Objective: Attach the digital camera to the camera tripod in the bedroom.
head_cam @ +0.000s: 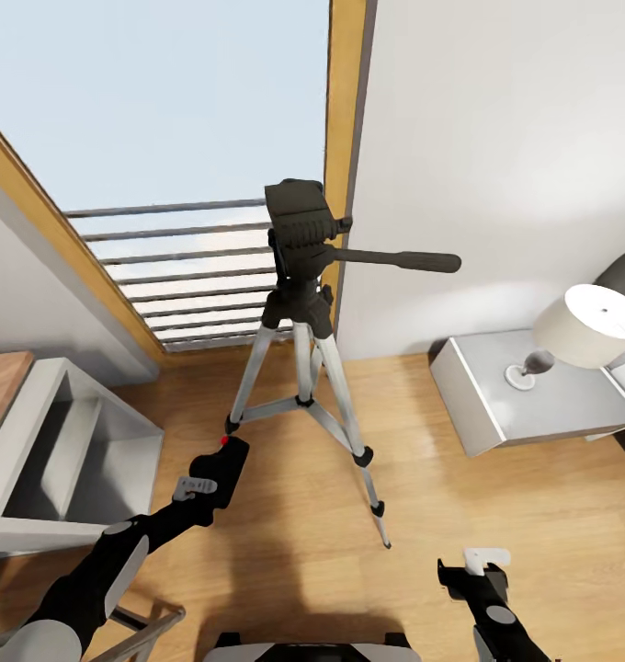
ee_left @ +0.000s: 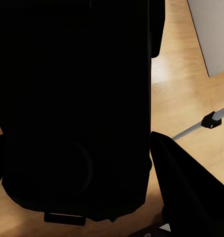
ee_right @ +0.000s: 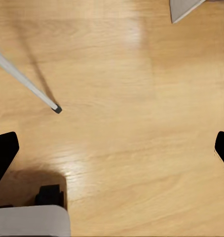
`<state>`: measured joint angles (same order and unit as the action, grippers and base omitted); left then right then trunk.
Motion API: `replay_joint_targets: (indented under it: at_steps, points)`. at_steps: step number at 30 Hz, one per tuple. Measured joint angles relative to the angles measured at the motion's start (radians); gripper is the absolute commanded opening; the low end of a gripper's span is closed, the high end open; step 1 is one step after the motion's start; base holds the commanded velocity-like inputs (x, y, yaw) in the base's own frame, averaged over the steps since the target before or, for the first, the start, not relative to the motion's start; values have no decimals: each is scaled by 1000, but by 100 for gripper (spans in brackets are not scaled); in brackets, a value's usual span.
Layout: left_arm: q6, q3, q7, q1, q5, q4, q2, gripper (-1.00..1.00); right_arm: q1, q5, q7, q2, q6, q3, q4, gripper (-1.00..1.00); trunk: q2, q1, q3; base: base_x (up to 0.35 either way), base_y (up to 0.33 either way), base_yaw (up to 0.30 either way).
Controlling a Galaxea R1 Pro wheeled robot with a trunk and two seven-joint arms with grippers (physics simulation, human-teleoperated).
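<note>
Tripod head [head_cam: 301, 225] in head view

My digital camera [head_cam: 222, 467] is matte black with a red button. The camera tripod [head_cam: 305, 342] has silver legs and a black head. Light wood floor [head_cam: 496, 515], white lamp [head_cam: 584, 329], grey nightstand [head_cam: 496, 405].

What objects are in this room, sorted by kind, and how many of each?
Tripods: 1, the camera tripod by the window
Cameras: 1, the digital camera held in the left pincer
Lamps: 1, the white lamp
Nightstands: 1, the grey nightstand
Shelf units: 1, the grey shelf unit
Total: 5
</note>
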<state>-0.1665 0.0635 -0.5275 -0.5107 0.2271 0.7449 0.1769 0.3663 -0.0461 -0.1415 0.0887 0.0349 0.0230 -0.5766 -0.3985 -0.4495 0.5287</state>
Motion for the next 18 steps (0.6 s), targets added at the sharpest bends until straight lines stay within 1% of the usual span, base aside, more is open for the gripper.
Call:
replay_joint_targets:
  at_steps: [3,5,8,9,12,15,18]
  points:
    - [0,1,-1,0,-1,-4,0,-100,0,-1,4,9,-30,1,-64,100,0,0,0,3,0,0]
    - [0,2,-1,0,-2,-6,0,-100,0,1,9,16,-69,3,-119,100,0,0,0,2,0,0]
    - [1,4,0,0,-2,-9,-1,-100,0,2,21,20,-161,3,-209,100,0,0,0,0,0,0]
    - [2,5,1,0,-3,-14,-2,-100,0,4,33,21,-229,3,-269,100,0,0,0,0,0,0]
    - [6,7,3,0,-5,-31,-3,-100,-4,9,59,21,-325,3,-361,100,0,0,0,0,0,0]
    - [9,9,3,0,-9,-55,-5,-100,-7,12,92,19,-399,2,-445,100,0,0,0,0,0,0]
    - [12,10,3,0,-11,-76,-6,-100,-8,13,125,18,-446,2,-515,100,0,0,0,0,0,0]
